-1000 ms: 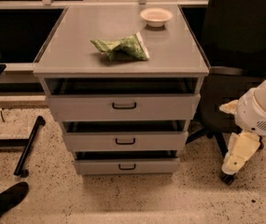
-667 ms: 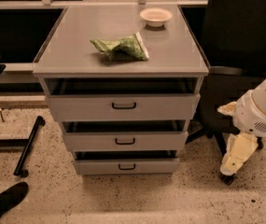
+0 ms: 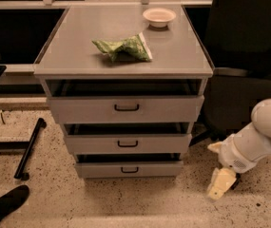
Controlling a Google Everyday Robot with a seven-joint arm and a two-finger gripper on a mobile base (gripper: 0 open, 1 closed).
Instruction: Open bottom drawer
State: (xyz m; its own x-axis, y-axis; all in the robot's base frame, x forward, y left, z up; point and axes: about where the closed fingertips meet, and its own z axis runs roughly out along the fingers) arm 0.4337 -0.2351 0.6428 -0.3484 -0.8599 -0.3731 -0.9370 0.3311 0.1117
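Note:
The grey cabinet has three drawers. The bottom drawer has the lowest, slimmest front and a small black bar handle. A dark gap shows above its front. Its inside is hidden. My gripper hangs low near the floor, right of the cabinet and about level with the bottom drawer. It is well apart from the handle and touches nothing. The white arm rises behind it at the right edge.
The middle drawer and the top drawer sit above. On the cabinet top lie a green bag and a white bowl. A black chair stands right of the cabinet. A shoe and a black leg are on the left.
My arm and gripper have moved down and a little left, closer to the cabinet's lower right corner. The drawers have not moved.

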